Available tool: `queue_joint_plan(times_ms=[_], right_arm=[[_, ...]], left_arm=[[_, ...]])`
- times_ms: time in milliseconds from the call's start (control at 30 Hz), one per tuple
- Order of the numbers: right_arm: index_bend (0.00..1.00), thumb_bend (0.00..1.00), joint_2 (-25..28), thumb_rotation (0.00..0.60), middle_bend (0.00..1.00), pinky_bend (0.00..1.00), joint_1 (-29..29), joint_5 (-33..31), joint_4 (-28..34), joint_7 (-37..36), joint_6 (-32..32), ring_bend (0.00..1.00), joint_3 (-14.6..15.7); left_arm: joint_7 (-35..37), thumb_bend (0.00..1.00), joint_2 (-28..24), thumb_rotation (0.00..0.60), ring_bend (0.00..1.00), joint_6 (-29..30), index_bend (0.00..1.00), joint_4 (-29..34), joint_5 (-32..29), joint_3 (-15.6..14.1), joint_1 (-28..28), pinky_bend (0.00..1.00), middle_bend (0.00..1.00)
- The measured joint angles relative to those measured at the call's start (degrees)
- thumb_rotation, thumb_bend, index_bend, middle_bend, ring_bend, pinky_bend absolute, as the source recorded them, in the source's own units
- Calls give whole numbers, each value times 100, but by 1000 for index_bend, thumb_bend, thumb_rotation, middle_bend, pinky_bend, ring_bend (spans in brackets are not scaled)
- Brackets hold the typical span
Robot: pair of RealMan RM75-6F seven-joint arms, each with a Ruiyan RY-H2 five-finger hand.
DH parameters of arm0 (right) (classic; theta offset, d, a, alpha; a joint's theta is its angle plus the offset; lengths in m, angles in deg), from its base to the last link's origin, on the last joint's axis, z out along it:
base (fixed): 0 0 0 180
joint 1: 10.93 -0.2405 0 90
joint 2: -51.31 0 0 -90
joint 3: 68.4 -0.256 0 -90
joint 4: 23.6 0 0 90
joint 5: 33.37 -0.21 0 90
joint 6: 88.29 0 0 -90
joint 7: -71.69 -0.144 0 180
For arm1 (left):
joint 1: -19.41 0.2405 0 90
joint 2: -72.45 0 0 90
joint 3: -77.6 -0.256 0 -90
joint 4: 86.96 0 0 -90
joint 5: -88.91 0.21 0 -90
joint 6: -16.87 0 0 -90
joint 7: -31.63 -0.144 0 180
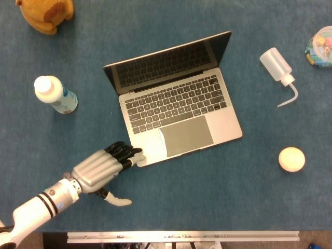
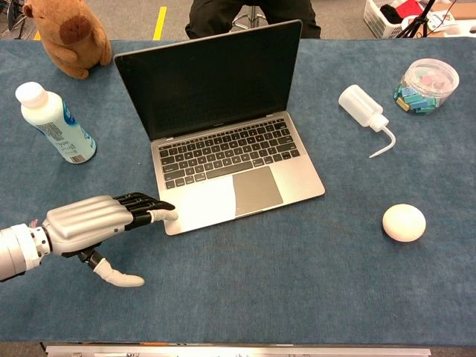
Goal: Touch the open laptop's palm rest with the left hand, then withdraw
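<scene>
Laptop sits open near the middle of the blue counter, its bare palm rest facing the robot to the left of the trackpad. The left hand holds nothing, its fingers stretched forward and loosely apart with the thumb hanging low; the tips sit right at the laptop's front-left corner, and I cannot tell whether they touch it. The likely slip from here is catching the front edge and shoving the laptop backward, or drifting sideways onto the trackpad or keys. The right hand is out of sight.
</scene>
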Motion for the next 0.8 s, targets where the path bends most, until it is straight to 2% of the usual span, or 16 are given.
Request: queue_joint_plan(times_ms=[467,800], right_arm=[[297,0,34,600,208,0,40,-43,-58,-63,30,41,-9],[297,0,30,600,208,0,36,-54,-34,-35,24,41,-17]], left_arm=[[224,119,505,218,0,188,0,-539,146,-87,-226,0,0],[117,119,644,219,0,296,0,-769,107,-183,-263,0,0]])
